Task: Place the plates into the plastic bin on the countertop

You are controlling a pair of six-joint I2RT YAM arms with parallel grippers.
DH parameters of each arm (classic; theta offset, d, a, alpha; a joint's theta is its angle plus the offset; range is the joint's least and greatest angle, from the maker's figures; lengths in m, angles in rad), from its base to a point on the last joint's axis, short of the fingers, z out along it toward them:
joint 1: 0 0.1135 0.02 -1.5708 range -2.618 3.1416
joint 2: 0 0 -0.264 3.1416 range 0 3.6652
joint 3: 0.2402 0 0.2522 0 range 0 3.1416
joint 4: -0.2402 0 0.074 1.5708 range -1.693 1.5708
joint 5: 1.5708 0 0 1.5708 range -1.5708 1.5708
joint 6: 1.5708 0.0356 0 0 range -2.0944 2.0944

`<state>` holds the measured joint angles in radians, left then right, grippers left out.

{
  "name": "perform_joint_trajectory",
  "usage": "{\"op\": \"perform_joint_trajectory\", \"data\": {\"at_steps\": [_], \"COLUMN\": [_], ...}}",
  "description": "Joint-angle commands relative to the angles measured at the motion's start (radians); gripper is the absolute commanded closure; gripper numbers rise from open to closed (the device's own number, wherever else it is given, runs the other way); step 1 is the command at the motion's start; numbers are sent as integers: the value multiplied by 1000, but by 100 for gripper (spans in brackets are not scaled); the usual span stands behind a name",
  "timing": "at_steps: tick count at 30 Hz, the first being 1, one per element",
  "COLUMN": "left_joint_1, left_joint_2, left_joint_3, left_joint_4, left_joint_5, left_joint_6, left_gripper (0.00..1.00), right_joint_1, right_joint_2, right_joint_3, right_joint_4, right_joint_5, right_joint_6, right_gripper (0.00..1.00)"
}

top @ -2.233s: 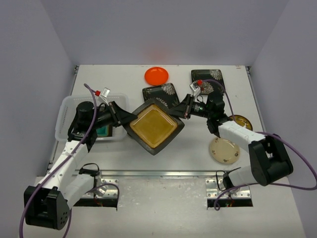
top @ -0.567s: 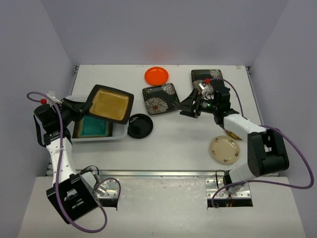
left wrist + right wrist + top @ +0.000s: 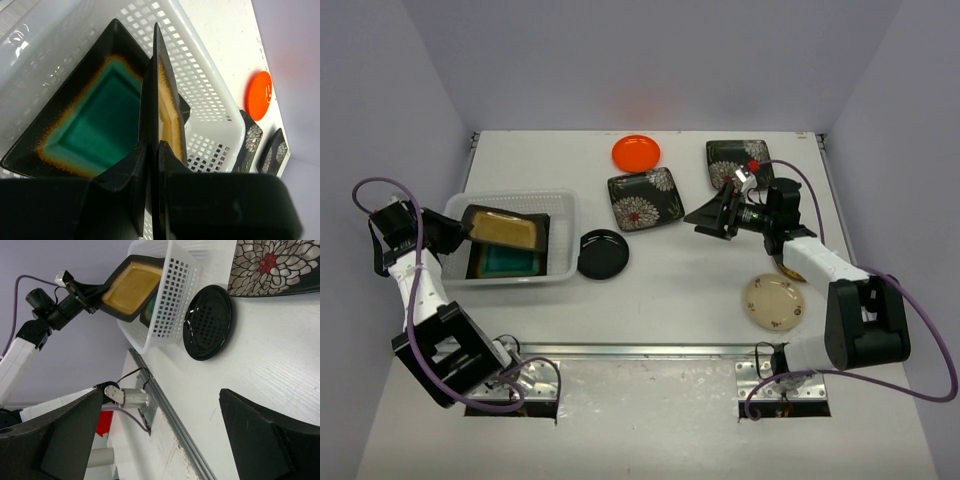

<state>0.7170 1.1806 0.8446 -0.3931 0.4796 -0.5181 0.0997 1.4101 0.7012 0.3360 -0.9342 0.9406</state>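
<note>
The plastic bin (image 3: 563, 204) stands at the left of the countertop (image 3: 670, 290) and holds a teal dark-rimmed square plate (image 3: 506, 263). My left gripper (image 3: 458, 228) is shut on the rim of an amber square plate (image 3: 506, 230), held tilted over the bin above the teal one. The left wrist view shows the amber plate (image 3: 167, 107) edge-on between the closed fingers (image 3: 125, 170) of the left gripper (image 3: 154, 146), with the teal plate (image 3: 95, 125) and the bin (image 3: 200, 85) below. My right gripper (image 3: 712, 215) hangs open and empty right of centre, and the right gripper (image 3: 161, 395) faces the bin (image 3: 172, 300).
A round black plate (image 3: 603, 253) lies just right of the bin. Two black floral squares (image 3: 644, 198) (image 3: 735, 160) and an orange round plate (image 3: 636, 152) lie at the back. A cream round plate (image 3: 773, 302) lies front right. A yellowish plate (image 3: 788, 268) is partly hidden by the right arm. A metal rail (image 3: 640, 350) runs along the near edge.
The left arm has drawn back to the left and lowered the amber plate, from above the bin's back edge to inside it over the teal plate. The right gripper has shifted slightly right.
</note>
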Motion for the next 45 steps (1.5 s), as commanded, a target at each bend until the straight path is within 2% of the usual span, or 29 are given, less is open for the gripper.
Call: {"op": "perform_joint_trajectory", "data": {"at_steps": [1, 9, 10, 11, 12, 15, 21, 22, 23, 25, 31, 35, 38, 41, 43, 45], "left_joint_1": [0, -1, -1, -1, -1, -1, -5, -11, -15, -23, -41, -105, -374, -558, -622, -632], "left_joint_2": [25, 91, 93, 94, 94, 104, 157, 160, 154, 141, 104, 17, -89, -233, -296, -371], "left_joint_3": [71, 87, 88, 88, 88, 99, 130, 134, 133, 131, 132, 188, 237, 201, 158, 75], "left_joint_4": [73, 42, 36, 32, 29, 15, 2, -3, -12, -26, -59, -100, -107, -92, -88, -60], "left_joint_5": [39, -62, -83, -102, -117, -170, -178, -187, -201, -246, -284, -290, -328, -354, -337, -286], "left_joint_6": [-10, -34, -37, -40, -44, -50, -66, -66, -65, -65, -53, -26, 3, 19, 36, 59], "left_gripper": [100, 100, 95, 84, 67, 44, 36, 32, 26, 0, 0, 0, 0, 0, 0, 0], "right_joint_1": [-6, -9, -10, -10, -9, -11, -11, -11, -11, -11, -10, -9, -2, 71, 126, 167], "right_joint_2": [-28, -56, -59, -62, -65, -69, -71, -76, -77, -78, -75, -65, -59, -42, -23, 28], "right_joint_3": [-17, -37, -38, -39, -42, -52, -72, -75, -77, -76, -72, -68, -88, -104, -105, -125], "right_joint_4": [75, 84, 84, 84, 83, 83, 87, 87, 85, 79, 53, -7, -31, -15, 6, 79], "right_joint_5": [-39, -46, -45, -45, -46, -41, -35, -32, -30, -27, -18, 21, 114, 236, 351, 431], "right_joint_6": [5, 4, 4, 3, 3, 3, 9, 10, 8, 4, -14, -52, -31, -13, -19, 30], "right_gripper": [1, 1, 1, 1, 1, 1, 1, 1, 1, 1, 1, 1, 1, 1, 1, 1]}}
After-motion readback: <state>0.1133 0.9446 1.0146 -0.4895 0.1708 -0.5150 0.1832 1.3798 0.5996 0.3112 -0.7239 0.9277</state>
